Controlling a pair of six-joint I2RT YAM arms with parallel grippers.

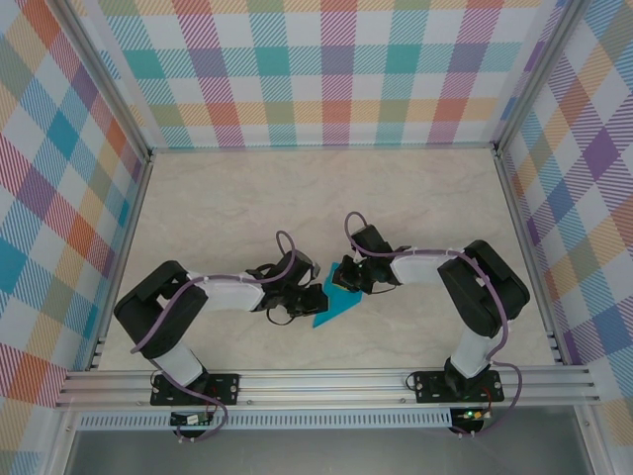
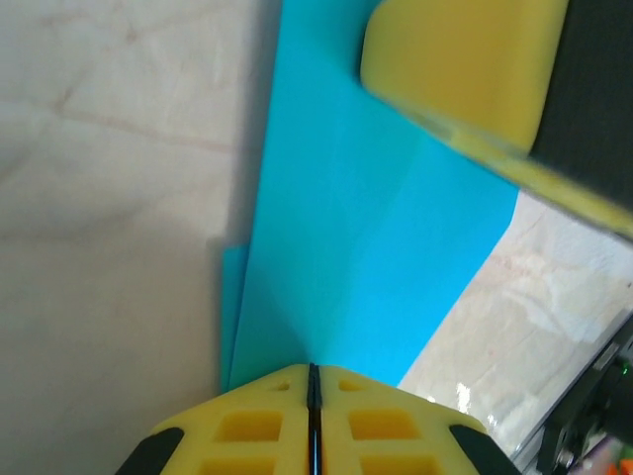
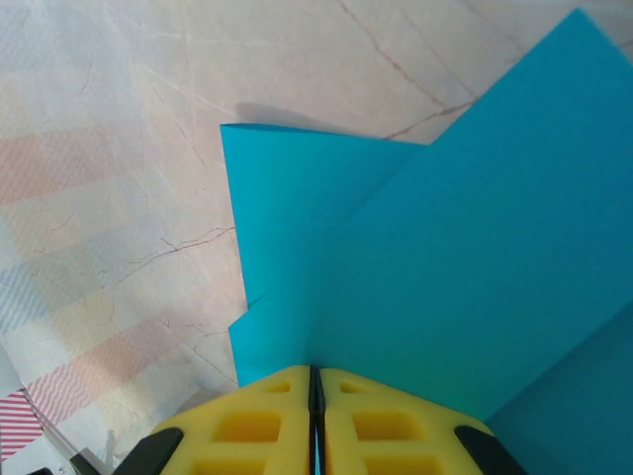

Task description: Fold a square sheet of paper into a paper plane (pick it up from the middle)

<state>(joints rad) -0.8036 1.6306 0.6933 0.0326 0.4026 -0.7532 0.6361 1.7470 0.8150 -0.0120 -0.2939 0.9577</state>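
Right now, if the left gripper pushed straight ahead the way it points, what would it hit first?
The left gripper is pinching the blue paper, which lies ahead. Beyond it, the right gripper sits close, slightly off to one side, so probably that; depth is unclear.

The left arm (image 1: 223,290) and the right arm (image 1: 425,265) have rounded black joints and white links, each with a purple cable (image 1: 287,242) looped along. The left hand (image 2: 313,376) and right hand (image 3: 316,376) have yellow fingers (image 2: 247,430), apparently black at the sides.
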